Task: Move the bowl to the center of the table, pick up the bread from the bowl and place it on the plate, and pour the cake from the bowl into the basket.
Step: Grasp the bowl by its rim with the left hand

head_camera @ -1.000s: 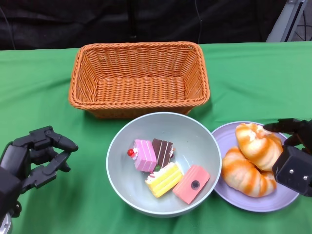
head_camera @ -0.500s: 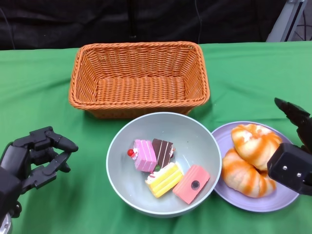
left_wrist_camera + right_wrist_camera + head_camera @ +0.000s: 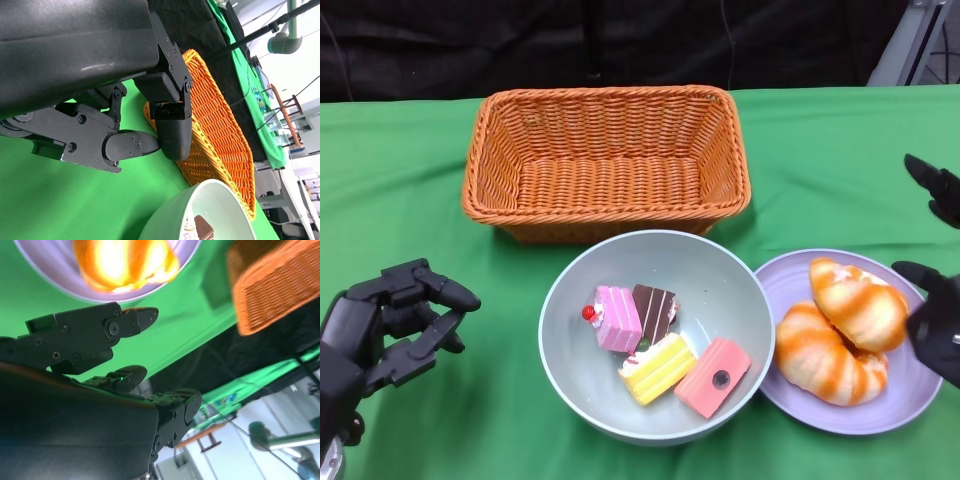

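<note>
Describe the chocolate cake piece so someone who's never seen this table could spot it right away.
Start at the pale green bowl in front of the orange wicker basket. Four small cake pieces lie inside; the chocolate cake piece is the rear one, right of the pink slice. It is the only dark brown one, with pale layers.

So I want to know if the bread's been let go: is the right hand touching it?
No. The right hand is raised above the table with fingers spread; the right wrist view shows a gap between them and the bread.
</note>
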Controlling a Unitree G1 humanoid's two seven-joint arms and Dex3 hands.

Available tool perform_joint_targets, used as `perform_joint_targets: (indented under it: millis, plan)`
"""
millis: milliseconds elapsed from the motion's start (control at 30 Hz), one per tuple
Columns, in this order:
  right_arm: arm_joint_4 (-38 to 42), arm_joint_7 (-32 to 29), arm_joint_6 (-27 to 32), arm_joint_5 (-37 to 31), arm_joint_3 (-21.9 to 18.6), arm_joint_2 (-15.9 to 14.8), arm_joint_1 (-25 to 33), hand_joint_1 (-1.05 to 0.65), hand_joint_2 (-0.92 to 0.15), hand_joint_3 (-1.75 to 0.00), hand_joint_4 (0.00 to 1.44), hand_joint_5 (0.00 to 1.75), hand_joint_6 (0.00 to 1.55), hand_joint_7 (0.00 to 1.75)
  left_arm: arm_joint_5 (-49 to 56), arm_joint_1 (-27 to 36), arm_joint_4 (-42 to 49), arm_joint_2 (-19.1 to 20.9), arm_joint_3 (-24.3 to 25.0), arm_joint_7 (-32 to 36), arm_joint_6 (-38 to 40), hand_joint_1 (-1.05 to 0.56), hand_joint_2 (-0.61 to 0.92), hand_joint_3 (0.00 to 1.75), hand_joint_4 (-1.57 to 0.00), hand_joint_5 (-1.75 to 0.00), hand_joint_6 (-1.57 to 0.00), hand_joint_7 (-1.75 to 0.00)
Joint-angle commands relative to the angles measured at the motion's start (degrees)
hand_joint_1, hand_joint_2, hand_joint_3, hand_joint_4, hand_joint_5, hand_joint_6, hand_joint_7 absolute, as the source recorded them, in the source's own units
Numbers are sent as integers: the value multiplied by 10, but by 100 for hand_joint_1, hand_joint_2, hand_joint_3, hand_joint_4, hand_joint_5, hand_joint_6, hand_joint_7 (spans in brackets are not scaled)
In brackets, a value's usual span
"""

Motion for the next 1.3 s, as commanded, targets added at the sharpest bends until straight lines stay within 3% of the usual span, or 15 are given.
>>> perform_joint_targets:
  millis: [33, 267, 367, 433, 533, 633, 733, 833, 867, 1000, 1300]
  plan:
    - [-43, 25, 8, 27, -21, 1, 23, -9, -92, -14, 52, 12, 37, 9, -3, -6, 5, 9, 3, 1, 1, -17, 86, 49, -80, -141, -82, -107]
    - [-71, 35, 5, 68, -46, 21, 43, -2, -92, -15, 55, 12, 44, 9, 1, -6, 7, 12, 2, 2, -2, -17, 86, 50, -79, -141, -82, -106]
    - [-57, 43, -103, 205, -84, 90, 55, -6, -92, -18, 69, 19, 55, 14, -4, -4, 6, 12, 3, -7, -6, -17, 86, 50, -79, -141, -83, -106]
    - [-53, 52, -153, 256, -91, 120, 66, -5, -92, -25, 79, 32, 63, 17, 0, -3, 5, 16, 1, -7, -18, -16, 86, 50, -81, -138, -85, -100]
    - [-71, 64, -169, 321, -86, 161, 90, -2, -73, -73, 68, 97, 76, 36, 9, 0, 1, 24, -4, -13, -48, -24, 91, 22, -81, -104, -91, -54]
    - [-101, 62, -148, 359, -75, 190, 116, -5, -68, -87, 69, 125, 79, 71, 26, 3, -2, 42, -17, -25, -95, -40, 92, 11, -80, -35, -83, -8]
    - [-112, 63, -143, 355, -68, 200, 131, -4, -68, -97, 67, 152, 72, 112, 31, 3, -3, 57, -29, -42, -132, -53, 92, 11, -60, -9, -62, -1]
    - [-127, 74, -118, 371, -57, 204, 149, -2, -74, -97, 65, 170, 64, 137, 74, 10, -24, 86, -51, -43, -195, -61, 92, 13, -40, -1, -43, 0]
    - [-133, 78, -107, 377, -53, 205, 154, -3, -79, -89, 63, 172, 59, 144, 95, 13, -34, 97, -57, -39, -216, -64, 92, 15, -33, -1, -37, 0]
    - [-138, 86, -92, 387, -49, 207, 159, 1, -86, -81, 61, 175, 54, 152, 171, 13, -51, 119, -68, -8, -282, -68, 92, 16, -20, 0, -25, 0]
    - [-105, 97, -96, 388, -49, 222, 149, 2, -85, -81, 62, 175, 54, 151, 382, -15, -81, 120, -44, 122, -378, -68, 92, 11, -36, -6, -34, -3]
